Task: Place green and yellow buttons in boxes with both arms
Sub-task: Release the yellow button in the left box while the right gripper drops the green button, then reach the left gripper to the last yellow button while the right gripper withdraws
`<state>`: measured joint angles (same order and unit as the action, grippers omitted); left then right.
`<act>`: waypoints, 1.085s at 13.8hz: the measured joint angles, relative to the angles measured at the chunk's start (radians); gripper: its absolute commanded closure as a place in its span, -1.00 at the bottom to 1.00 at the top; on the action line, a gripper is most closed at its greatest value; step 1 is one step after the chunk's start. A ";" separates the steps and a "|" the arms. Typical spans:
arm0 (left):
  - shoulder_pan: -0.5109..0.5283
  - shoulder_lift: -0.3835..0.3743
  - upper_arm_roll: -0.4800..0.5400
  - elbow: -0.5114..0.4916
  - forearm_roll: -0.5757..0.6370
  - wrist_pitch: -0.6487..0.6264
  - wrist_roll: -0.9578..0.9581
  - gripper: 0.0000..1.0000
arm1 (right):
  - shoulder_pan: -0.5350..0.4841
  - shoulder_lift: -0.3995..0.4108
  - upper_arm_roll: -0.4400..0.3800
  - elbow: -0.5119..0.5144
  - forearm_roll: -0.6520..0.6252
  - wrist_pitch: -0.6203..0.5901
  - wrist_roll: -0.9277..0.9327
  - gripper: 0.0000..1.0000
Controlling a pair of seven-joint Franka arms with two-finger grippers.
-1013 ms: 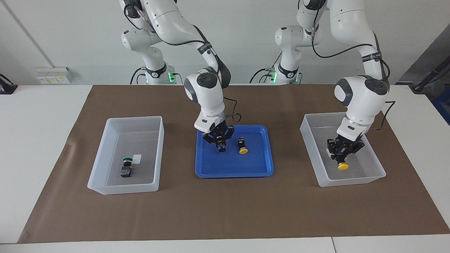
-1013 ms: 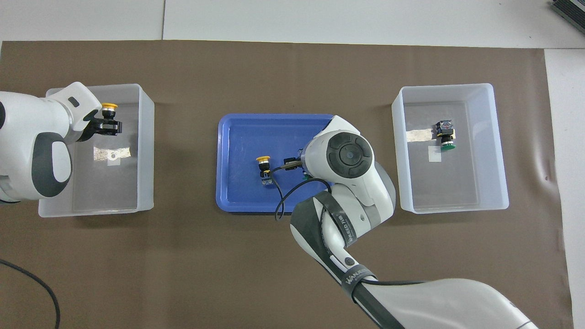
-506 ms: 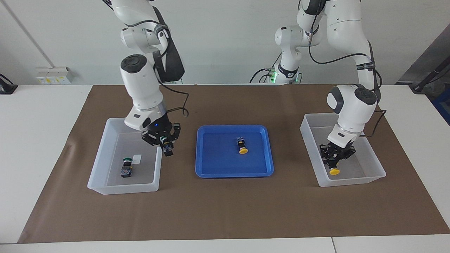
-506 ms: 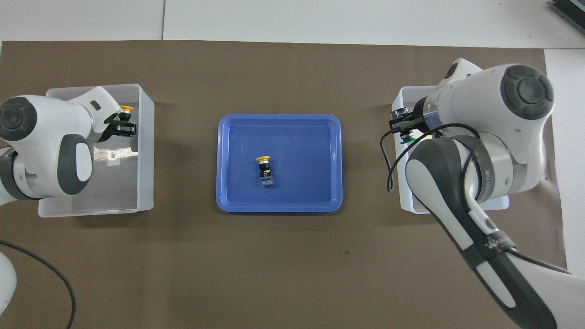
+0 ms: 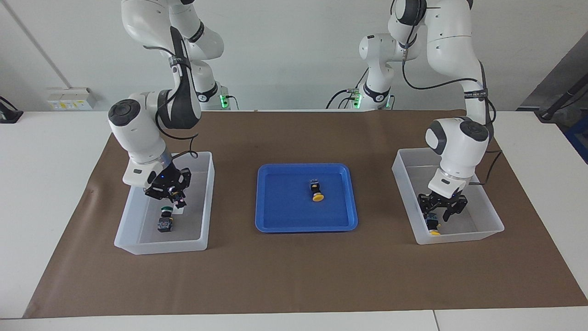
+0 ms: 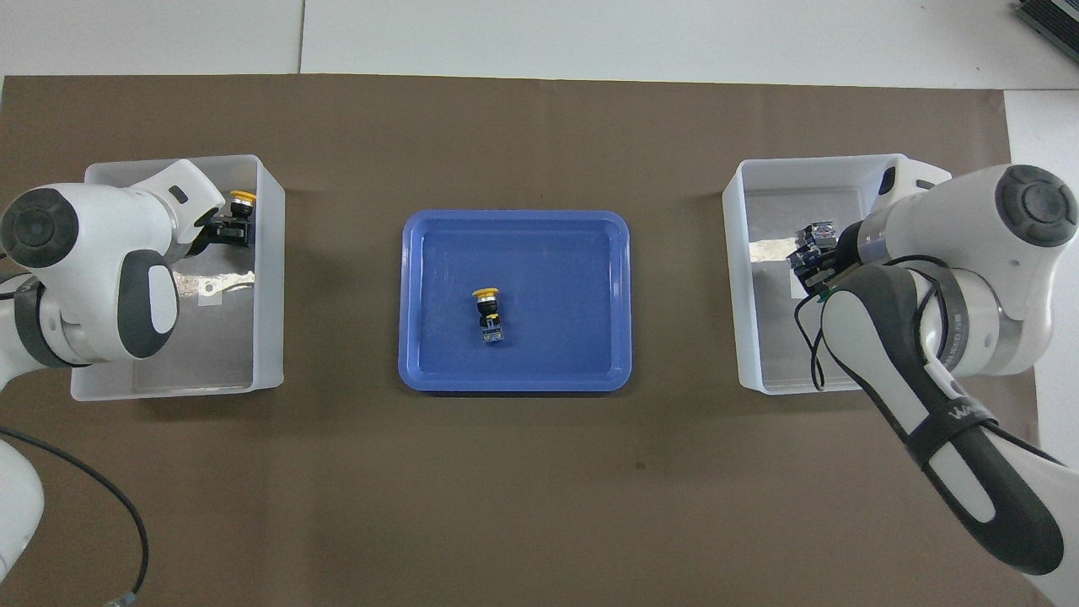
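Note:
My right gripper [image 5: 175, 196] is low inside the box [image 5: 138, 250] at the right arm's end, shut on a green button [image 5: 177, 199]. It hangs just above another green button [image 5: 165, 219] lying on that box's floor. My left gripper [image 5: 437, 215] is down in the other box [image 5: 459, 239], fingers spread, over a yellow button [image 5: 432, 225] lying on the floor by the wall farthest from the robots. This button also shows in the overhead view [image 6: 242, 200]. A second yellow button [image 5: 316, 191] lies in the blue tray [image 5: 285, 220].
The shallow blue tray [image 6: 438, 354] sits midway between the two boxes on a brown mat [image 5: 294, 276]. Each box has a white label on its floor. White table surrounds the mat.
My right gripper lifted a green button from the tray and carried it into the box at its end. My left gripper lowered the yellow button to its box floor and spread its fingers.

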<state>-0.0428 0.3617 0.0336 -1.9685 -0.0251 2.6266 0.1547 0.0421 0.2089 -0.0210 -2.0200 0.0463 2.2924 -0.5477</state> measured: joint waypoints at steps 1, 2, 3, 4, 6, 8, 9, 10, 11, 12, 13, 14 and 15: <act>0.001 0.000 0.004 0.002 0.000 0.002 0.000 -1.00 | 0.000 0.000 0.001 -0.038 0.000 0.041 -0.015 0.61; 0.001 -0.003 0.005 0.006 0.000 0.005 0.000 -1.00 | 0.000 0.000 0.001 -0.072 0.000 0.083 -0.022 0.12; 0.001 -0.011 0.004 0.014 0.000 0.004 0.000 -1.00 | 0.000 0.000 0.001 -0.098 0.000 0.114 -0.025 -0.89; -0.001 -0.021 0.002 0.028 0.000 -0.008 0.000 -1.00 | 0.000 0.000 0.001 -0.114 0.000 0.131 -0.025 -1.00; -0.004 -0.047 -0.003 0.084 0.000 -0.106 -0.001 -1.00 | -0.001 -0.002 0.001 -0.118 0.003 0.138 -0.024 -1.00; -0.011 -0.074 -0.017 0.156 -0.001 -0.241 -0.025 -1.00 | -0.001 -0.012 0.002 -0.106 0.006 0.145 0.025 -1.00; -0.032 -0.083 -0.019 0.179 -0.001 -0.278 -0.065 -1.00 | 0.002 -0.020 0.004 -0.089 0.006 0.145 0.081 -1.00; -0.062 -0.088 -0.020 0.189 -0.002 -0.291 -0.120 -1.00 | 0.003 -0.031 0.007 -0.072 0.006 0.144 0.133 -1.00; -0.099 -0.088 -0.022 0.190 -0.002 -0.294 -0.183 -1.00 | 0.003 -0.042 0.010 -0.055 0.006 0.141 0.179 -1.00; -0.143 -0.087 -0.024 0.189 -0.002 -0.296 -0.253 -1.00 | 0.004 -0.055 0.011 -0.040 0.006 0.139 0.230 -1.00; -0.196 -0.087 -0.026 0.182 -0.002 -0.299 -0.329 -1.00 | 0.003 -0.070 0.011 -0.025 0.005 0.131 0.290 -1.00; -0.242 -0.087 -0.027 0.171 -0.002 -0.300 -0.391 -1.00 | 0.003 -0.085 0.011 -0.010 0.005 0.109 0.338 -1.00; -0.293 -0.089 -0.028 0.150 -0.002 -0.299 -0.455 -1.00 | 0.003 -0.101 0.011 0.012 0.005 0.068 0.394 -1.00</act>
<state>-0.3362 0.2729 0.0058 -1.8181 -0.0273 2.3273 -0.3005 0.0452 0.1074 -0.0101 -2.0079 0.0509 2.3601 -0.1540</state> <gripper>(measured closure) 0.000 0.000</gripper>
